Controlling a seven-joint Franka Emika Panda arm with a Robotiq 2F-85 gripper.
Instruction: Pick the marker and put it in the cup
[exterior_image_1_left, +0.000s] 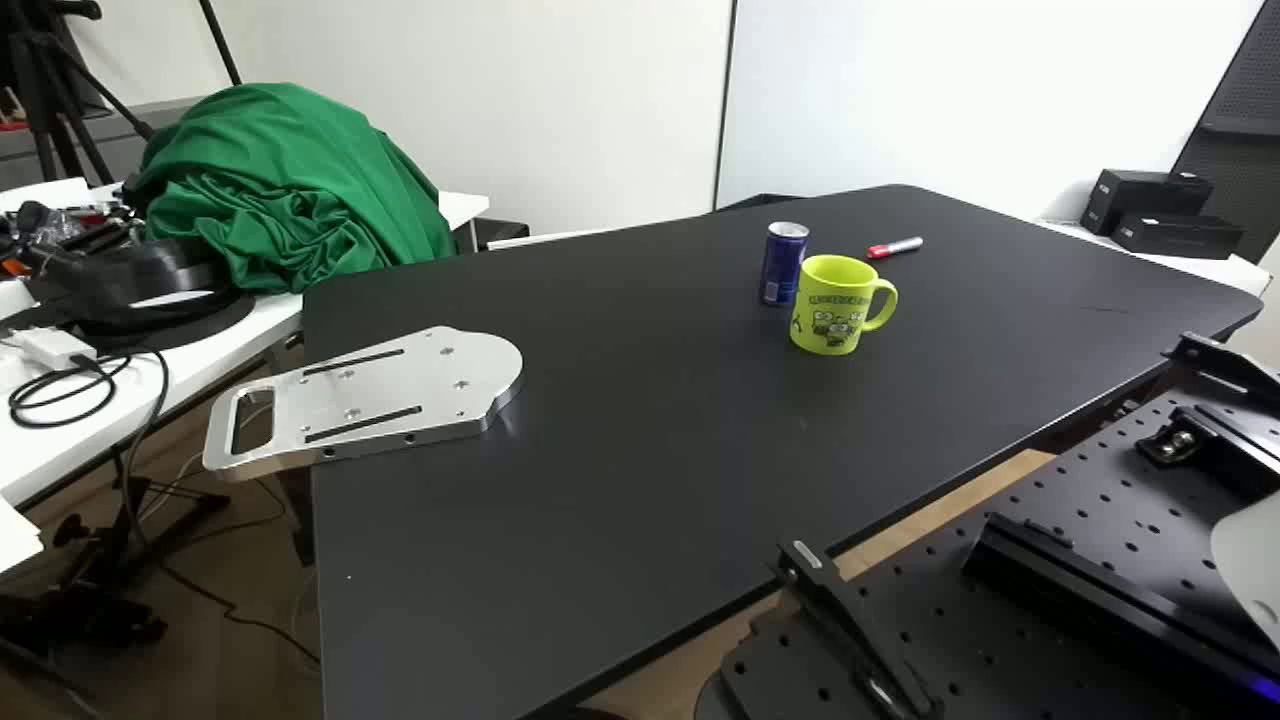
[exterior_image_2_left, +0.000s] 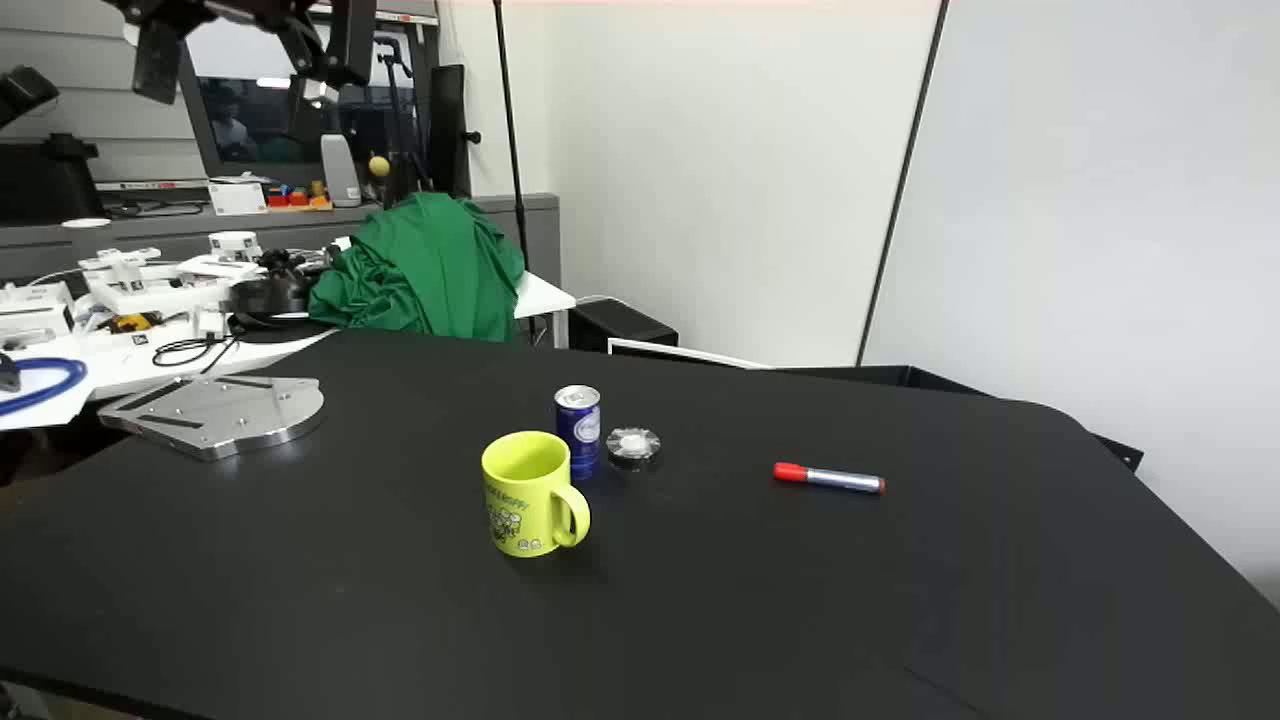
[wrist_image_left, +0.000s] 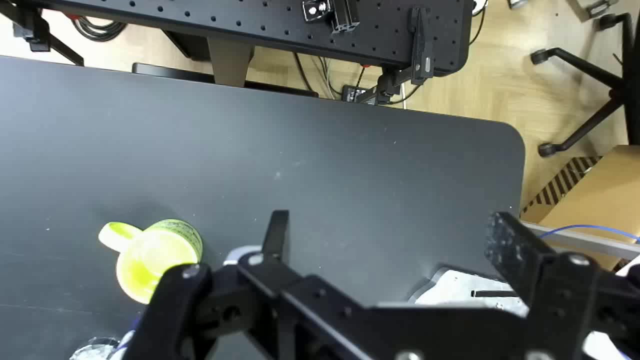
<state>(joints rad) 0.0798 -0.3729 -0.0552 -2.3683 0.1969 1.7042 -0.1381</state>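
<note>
The marker lies flat on the black table, with a silver-white body and a red cap. It shows in both exterior views (exterior_image_1_left: 895, 247) (exterior_image_2_left: 830, 479); it is out of the wrist view. The cup is a yellow-green mug standing upright, in both exterior views (exterior_image_1_left: 835, 305) (exterior_image_2_left: 525, 495) and at the left of the wrist view (wrist_image_left: 157, 255). My gripper (wrist_image_left: 387, 225) is open, with nothing between its fingers. It is high above the table, at the top left of an exterior view (exterior_image_2_left: 240, 85), well apart from the mug and the marker.
A blue can (exterior_image_1_left: 783, 265) (exterior_image_2_left: 578, 432) stands close beside the mug. A clear roll (exterior_image_2_left: 633, 446) lies beside the can. A silver metal plate (exterior_image_1_left: 390, 390) (exterior_image_2_left: 225, 412) lies at the table's side. A green cloth heap (exterior_image_1_left: 290, 190) sits on a side table.
</note>
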